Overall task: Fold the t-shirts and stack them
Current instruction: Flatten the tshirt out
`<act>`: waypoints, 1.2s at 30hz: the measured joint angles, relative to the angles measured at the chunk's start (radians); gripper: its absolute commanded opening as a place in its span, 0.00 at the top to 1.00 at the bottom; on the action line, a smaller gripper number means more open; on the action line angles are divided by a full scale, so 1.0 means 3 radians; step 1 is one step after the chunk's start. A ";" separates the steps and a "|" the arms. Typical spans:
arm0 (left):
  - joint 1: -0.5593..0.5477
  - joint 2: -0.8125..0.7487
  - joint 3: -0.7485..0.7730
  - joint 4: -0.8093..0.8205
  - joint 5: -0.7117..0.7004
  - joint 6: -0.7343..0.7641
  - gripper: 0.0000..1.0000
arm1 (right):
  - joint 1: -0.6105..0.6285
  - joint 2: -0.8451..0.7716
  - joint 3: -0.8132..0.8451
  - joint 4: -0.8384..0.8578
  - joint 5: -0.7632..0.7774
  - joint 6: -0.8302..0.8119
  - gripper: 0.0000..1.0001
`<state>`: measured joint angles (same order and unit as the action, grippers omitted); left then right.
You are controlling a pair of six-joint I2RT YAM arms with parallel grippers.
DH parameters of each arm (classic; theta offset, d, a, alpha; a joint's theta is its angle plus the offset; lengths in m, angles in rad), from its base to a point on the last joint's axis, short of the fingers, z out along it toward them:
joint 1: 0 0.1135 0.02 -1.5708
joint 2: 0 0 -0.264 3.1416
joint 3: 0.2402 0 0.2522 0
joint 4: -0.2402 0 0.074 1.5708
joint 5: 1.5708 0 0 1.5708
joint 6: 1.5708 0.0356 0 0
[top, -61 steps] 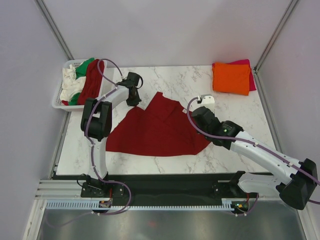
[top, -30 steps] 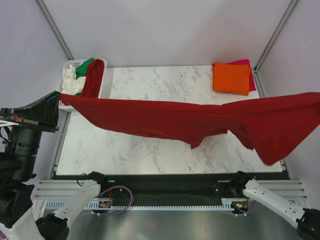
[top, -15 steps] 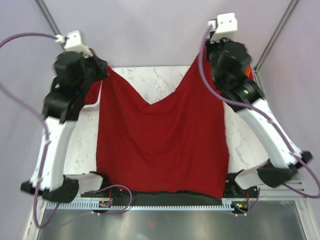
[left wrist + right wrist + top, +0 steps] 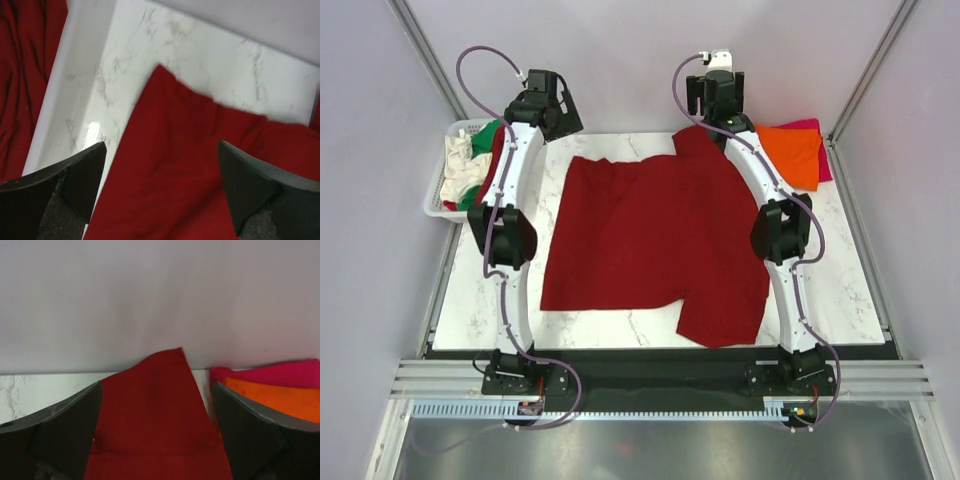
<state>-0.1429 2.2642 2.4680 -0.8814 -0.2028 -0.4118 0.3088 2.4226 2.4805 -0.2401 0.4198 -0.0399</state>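
Red shirt (image 4: 650, 240) now flat, basket (image 4: 432, 203) holds shirts (image 4: 472, 168)

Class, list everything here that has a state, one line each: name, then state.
Dark red t-shirt: spread out on table, unfolded.
Orange t-shirt: folded, top of stack.
Pink t-shirt: folded, under the orange.
Basket: holding crumpled shirts.
Left gripper: open, empty.
Right gripper: open, empty.

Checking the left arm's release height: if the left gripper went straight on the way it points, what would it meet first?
Probably the spread dark red t-shirt: its corner lies on the marble table, right ahead of the open left gripper. The height above it is unclear.
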 measured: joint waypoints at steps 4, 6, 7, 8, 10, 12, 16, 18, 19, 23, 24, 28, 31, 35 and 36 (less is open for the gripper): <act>0.0025 -0.0076 -0.0203 -0.0225 -0.0017 -0.0071 0.01 | 0.0015 -0.0019 -0.0280 0.0039 -0.0079 0.0053 0.02; 0.0010 -0.0258 -0.0351 -0.0231 -0.0018 -0.0074 0.02 | 0.0056 -0.0214 -0.0529 0.0094 -0.0079 0.0051 0.02; -0.0005 -0.0381 -0.0448 -0.0220 -0.0022 -0.0074 0.02 | 0.0080 -0.0351 -0.0688 0.0132 -0.0090 0.0060 0.02; -0.0025 -0.0535 -0.0573 -0.0215 -0.0027 -0.0072 0.03 | 0.0102 -0.0495 -0.0821 0.0135 -0.0095 0.0062 0.02; -0.0090 -0.0903 -0.0877 -0.0184 -0.0048 -0.0074 0.03 | 0.0145 -0.0842 -0.1139 0.0203 -0.0114 0.0109 0.02; -0.0159 -0.1342 -0.1310 -0.0102 -0.0048 -0.0074 0.04 | 0.0189 -0.1273 -0.1513 0.0235 -0.0128 0.0168 0.02; -0.0240 -0.2289 -0.2405 0.0019 -0.0014 -0.0099 0.03 | 0.0256 -0.2271 -0.2469 0.0201 -0.0050 0.0350 0.02; -0.0223 -0.2715 -0.3005 0.0084 0.0020 -0.0160 0.07 | 0.0310 -0.2762 -0.2967 0.0137 0.0067 0.0482 0.02; -0.0216 -0.2853 -0.3218 0.0053 0.0045 -0.0186 0.08 | 0.0345 -0.2979 -0.3203 0.0051 0.0186 0.0568 0.02; -0.0202 -0.3491 -0.4337 0.0086 0.0216 -0.0392 0.01 | 0.0510 -0.3634 -0.4070 -0.0276 0.0408 0.1021 0.02; -0.0207 -0.3630 -0.4589 0.0080 0.0278 -0.0476 0.00 | 0.0539 -0.3760 -0.4301 -0.0329 0.0359 0.1133 0.02; -0.0338 -0.4093 -0.5245 -0.0034 0.0342 -0.0910 0.00 | 0.0680 -0.4101 -0.5109 -0.0615 -0.0005 0.1575 0.02; -0.0687 -0.4264 -0.5470 -0.0032 0.0225 -0.1297 0.00 | 0.0944 -0.4220 -0.5542 -0.0795 -0.0137 0.1845 0.02; -0.0894 -0.4189 -0.5735 0.0004 0.0122 -0.1588 0.00 | 0.1150 -0.4285 -0.5852 -0.0931 -0.0290 0.2055 0.02; -0.0894 -0.4145 -0.5807 -0.0004 0.0095 -0.1633 0.00 | 0.1160 -0.4301 -0.5889 -0.0955 -0.0313 0.2080 0.02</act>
<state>-0.4110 1.0206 0.7258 -0.8825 -0.1741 -0.9016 0.6567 1.1324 0.7139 -0.5266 0.3260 0.5842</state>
